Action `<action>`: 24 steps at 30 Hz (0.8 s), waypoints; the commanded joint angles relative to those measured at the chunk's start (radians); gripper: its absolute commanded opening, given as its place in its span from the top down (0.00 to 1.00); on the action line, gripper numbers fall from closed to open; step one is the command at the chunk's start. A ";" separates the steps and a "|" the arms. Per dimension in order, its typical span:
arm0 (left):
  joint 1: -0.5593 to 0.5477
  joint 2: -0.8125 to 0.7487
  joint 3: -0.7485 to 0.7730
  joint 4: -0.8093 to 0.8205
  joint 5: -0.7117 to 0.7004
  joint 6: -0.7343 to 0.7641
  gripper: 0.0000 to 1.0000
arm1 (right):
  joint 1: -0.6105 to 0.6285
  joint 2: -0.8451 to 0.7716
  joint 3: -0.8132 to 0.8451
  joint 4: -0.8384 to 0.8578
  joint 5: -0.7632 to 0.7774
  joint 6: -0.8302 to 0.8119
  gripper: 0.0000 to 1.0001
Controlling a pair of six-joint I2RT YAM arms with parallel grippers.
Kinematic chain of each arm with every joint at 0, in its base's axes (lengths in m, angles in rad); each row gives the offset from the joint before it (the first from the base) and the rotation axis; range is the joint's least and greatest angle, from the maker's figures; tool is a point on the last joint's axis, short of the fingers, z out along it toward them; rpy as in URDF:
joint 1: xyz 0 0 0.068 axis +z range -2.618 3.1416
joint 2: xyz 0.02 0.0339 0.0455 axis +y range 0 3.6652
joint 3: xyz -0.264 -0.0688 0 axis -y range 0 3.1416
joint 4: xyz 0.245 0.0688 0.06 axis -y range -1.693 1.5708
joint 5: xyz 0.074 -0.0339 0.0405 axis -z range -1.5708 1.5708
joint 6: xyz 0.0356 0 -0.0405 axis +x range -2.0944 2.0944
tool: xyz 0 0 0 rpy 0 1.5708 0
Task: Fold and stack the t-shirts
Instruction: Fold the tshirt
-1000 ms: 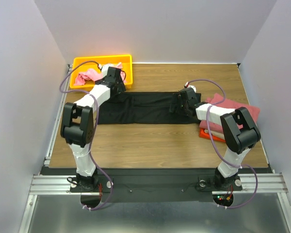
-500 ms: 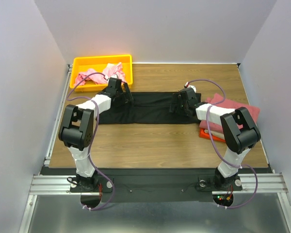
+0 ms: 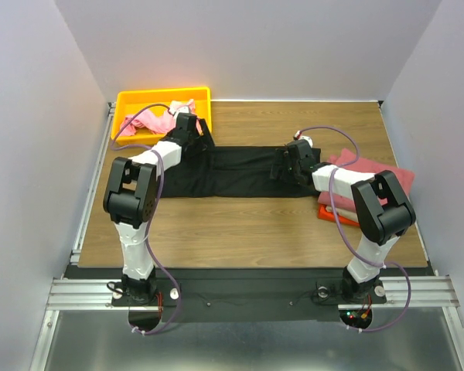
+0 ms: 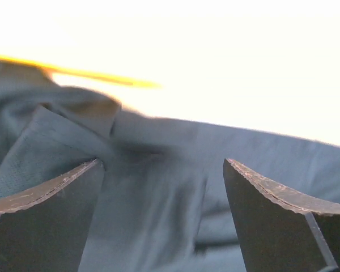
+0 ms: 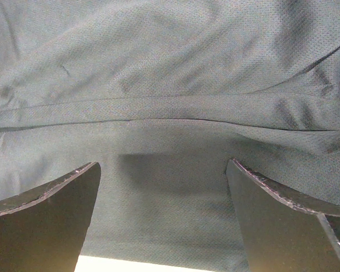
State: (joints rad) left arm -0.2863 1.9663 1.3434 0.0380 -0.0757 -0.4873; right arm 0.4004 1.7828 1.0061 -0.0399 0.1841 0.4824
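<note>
Two arms are down on one garment: the black t-shirt [image 3: 240, 171], stretched as a long flat band across the middle of the wooden table [image 3: 255, 232]. Its left end lies just beside the yellow plastic bin [image 3: 124, 104], and its right end reaches the folded stack on the right.

The left gripper [image 4: 161, 167] sits low over the shirt's left end, jaws spread wide with nothing between them. Its dark fingers [image 4: 45, 226] have worn inner edges, and the cloth below is rumpled into soft ridges and a raised fold. Behind it the view is washed out to white, with only a thin yellow streak of the bin's rim showing.

The right gripper [image 5: 163, 167] is over the right end, and it too is wide apart and holding nothing. Its fingers [image 5: 39, 209] frame a fine mesh knit, matte and dimpled, with a stitched seam running straight across and a few shallow creases at the upper right.

In the bin lies a crumpled light pink t-shirt [image 3: 158, 122], a loose heap. On the right, a dusty rose-red t-shirt [image 3: 371, 174] sits folded into a flat slab. The bright edge of an orange t-shirt [image 3: 329, 215] pokes out from under its near side.
</note>
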 commanded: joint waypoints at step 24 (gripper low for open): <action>0.001 -0.227 -0.293 0.117 -0.015 -0.082 0.02 | -0.009 0.056 0.201 -0.123 0.052 -0.014 0.00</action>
State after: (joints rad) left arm -0.2878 1.7012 1.0405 0.1017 -0.1272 -0.5598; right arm 0.3992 1.8046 1.1118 -0.1558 0.2028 0.4831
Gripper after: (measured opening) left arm 0.985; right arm 0.998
